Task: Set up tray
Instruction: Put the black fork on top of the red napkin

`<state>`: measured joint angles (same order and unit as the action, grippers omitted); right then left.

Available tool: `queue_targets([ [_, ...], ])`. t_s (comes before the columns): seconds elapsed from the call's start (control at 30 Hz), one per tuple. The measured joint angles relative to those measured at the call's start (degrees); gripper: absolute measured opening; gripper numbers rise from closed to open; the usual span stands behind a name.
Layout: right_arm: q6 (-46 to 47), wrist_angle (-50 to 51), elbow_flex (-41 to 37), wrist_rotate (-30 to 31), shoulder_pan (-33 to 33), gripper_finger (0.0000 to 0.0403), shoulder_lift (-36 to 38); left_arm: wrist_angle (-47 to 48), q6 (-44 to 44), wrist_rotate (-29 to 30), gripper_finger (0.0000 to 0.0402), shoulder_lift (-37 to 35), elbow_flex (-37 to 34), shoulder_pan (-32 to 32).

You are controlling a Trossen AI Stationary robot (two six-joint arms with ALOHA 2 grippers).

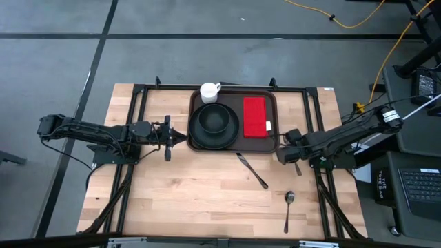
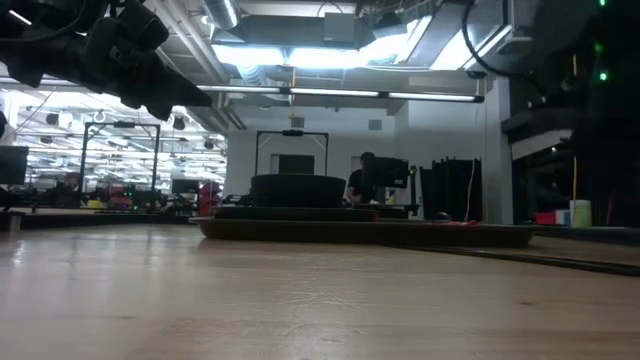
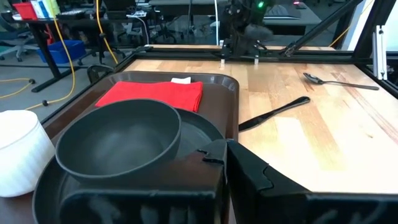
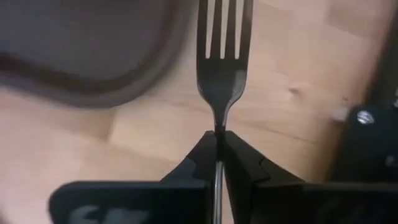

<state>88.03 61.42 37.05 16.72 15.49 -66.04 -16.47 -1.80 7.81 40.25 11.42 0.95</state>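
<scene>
The dark brown tray (image 1: 268,142) lies at the table's far middle. It carries a black plate (image 1: 198,141) with a black bowl (image 1: 214,120) on it, a white cup (image 1: 209,91) and a red napkin (image 1: 255,117). My left gripper (image 1: 183,136) is shut, level, at the tray's left rim, with the bowl (image 3: 118,140) just ahead of it. My right gripper (image 1: 281,145) is by the tray's right near corner, shut on a fork (image 4: 222,56). A knife (image 1: 252,171) and a spoon (image 1: 289,209) lie flat on the wood. My left gripper has its shut fingertips (image 3: 214,152) at the tray's left rim; I cannot tell whether they touch it. My right gripper pinches the fork's handle just behind the neck (image 4: 219,124) between its two fingers. The fork runs along the fingers, tines pointing ahead over the wood beside the tray's corner (image 4: 124,87).
The black metal frame (image 1: 138,110) runs around the table's edges, and both arms' bases sit on it. Bare wood spreads across the near half of the table around the knife and spoon. Cables and a laptop lie off the table on the right.
</scene>
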Motion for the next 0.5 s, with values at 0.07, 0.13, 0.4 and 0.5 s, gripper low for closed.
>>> queue_targets([
  [0.07,-4.1,0.1,1.7,0.0,0.0,0.0022,0.0,0.0,0.0,0.0,0.0006,0.0,0.0,0.0],
  [0.13,-7.8,0.2,3.6,0.6,0.0,0.0022,0.0,0.0,0.0,0.0,0.0004,0.0,0.0,0.0],
  [0.4,-21.2,0.1,10.4,4.3,0.0,0.0022,0.0,0.0,0.0,0.0,0.0003,0.0,0.0,0.0],
  [0.5,-25.5,-1.1,12.4,7.6,0.0,0.0022,0.0,0.0,0.0,0.0,0.0006,0.0,0.0,0.0],
])
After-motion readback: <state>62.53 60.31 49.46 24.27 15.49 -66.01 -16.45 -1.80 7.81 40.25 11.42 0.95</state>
